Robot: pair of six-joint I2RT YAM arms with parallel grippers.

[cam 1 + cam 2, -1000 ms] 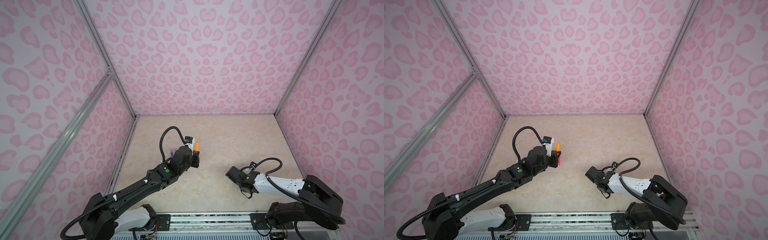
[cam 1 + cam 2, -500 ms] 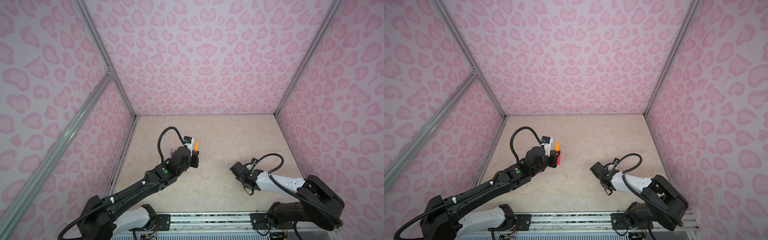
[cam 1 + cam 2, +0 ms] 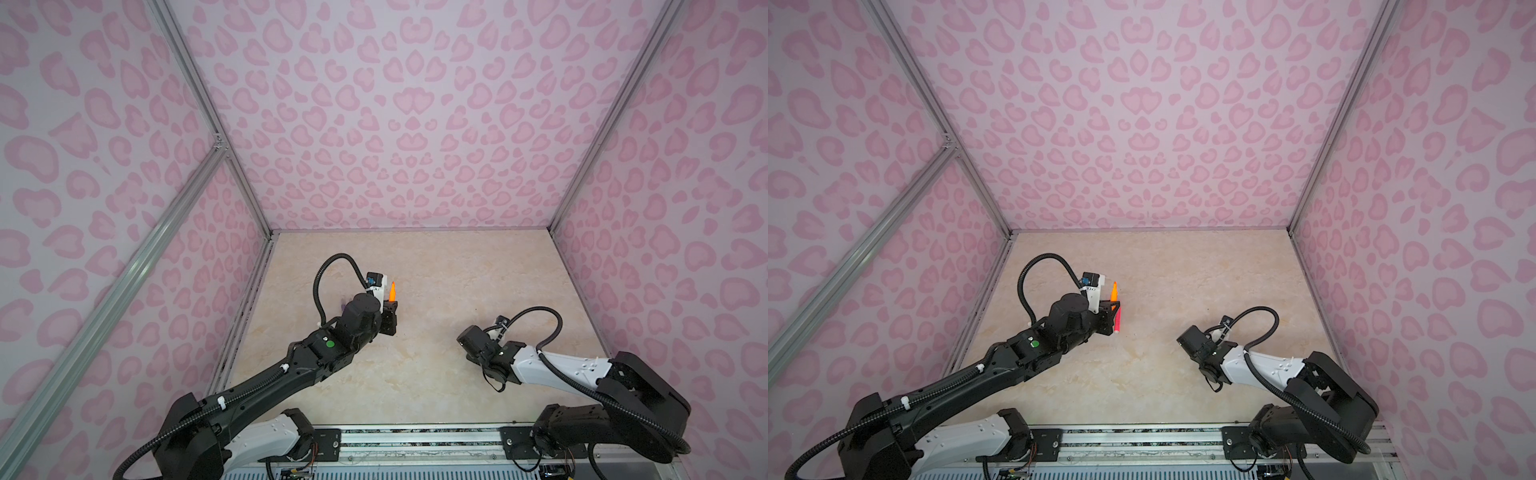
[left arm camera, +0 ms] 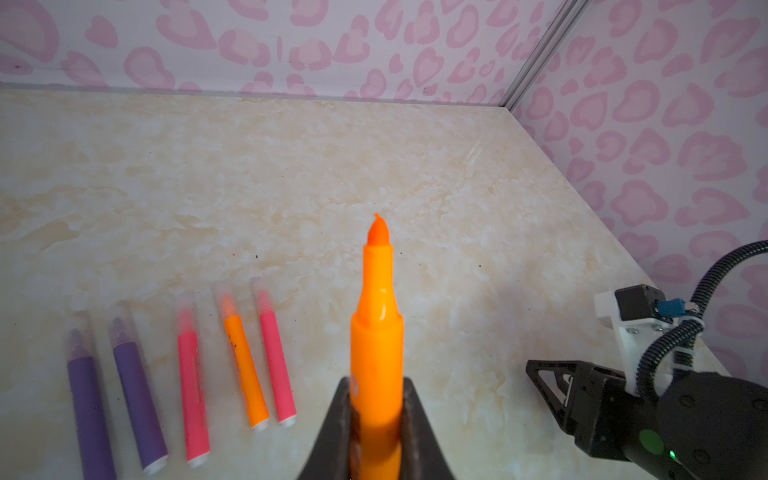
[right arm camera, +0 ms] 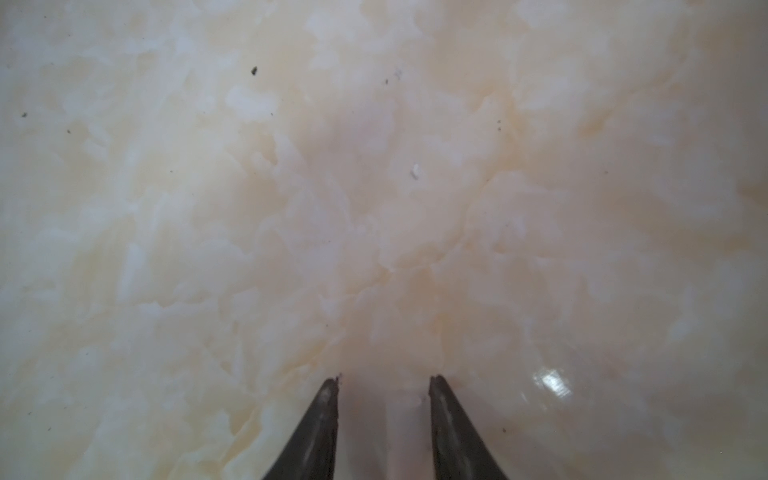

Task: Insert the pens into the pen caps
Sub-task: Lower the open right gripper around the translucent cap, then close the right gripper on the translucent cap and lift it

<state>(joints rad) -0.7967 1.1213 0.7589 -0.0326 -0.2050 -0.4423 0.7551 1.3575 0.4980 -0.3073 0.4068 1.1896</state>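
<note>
Left wrist view: left gripper (image 4: 377, 381) clamps glossy orange tapered plastic pen (image 4: 376, 332); right gripper (image 5: 383, 378) stands parted around faint clear tube cap (image 5: 403, 415).

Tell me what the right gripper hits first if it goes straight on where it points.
The table: the right gripper points down at bare marble close ahead. A pale clear thing, perhaps a cap, lies between its parted jaws; nothing else shows in that line.
</note>
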